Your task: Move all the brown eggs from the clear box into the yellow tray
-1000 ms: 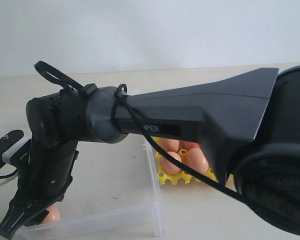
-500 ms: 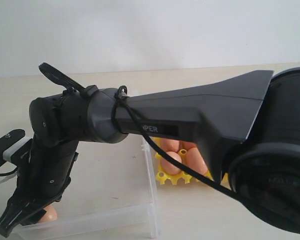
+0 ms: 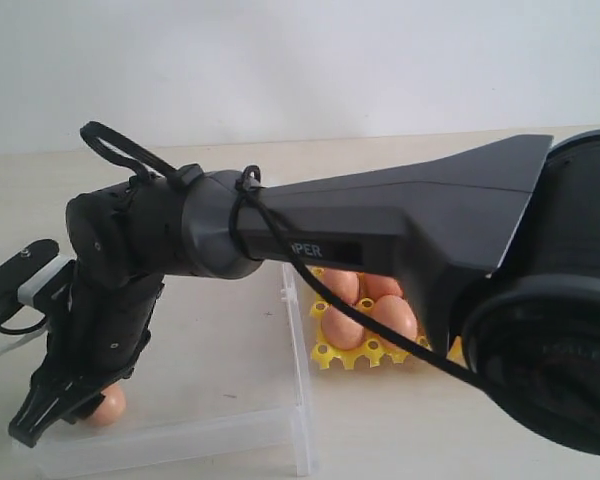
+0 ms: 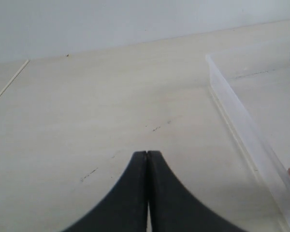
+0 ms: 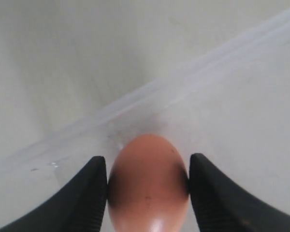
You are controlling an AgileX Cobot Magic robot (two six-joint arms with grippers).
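As the right gripper [image 5: 147, 162] clamps one brown egg [image 5: 149, 193], long axis pointing outward, the yellow tray [image 3: 345, 357] lies three o'clock in the exterior view; left gripper [image 4: 147, 153] pinched together, empty.

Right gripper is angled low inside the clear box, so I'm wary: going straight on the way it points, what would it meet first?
Probably the floor of the clear box near its wall; the right gripper holds the brown egg between its fingers. Depth is unclear.
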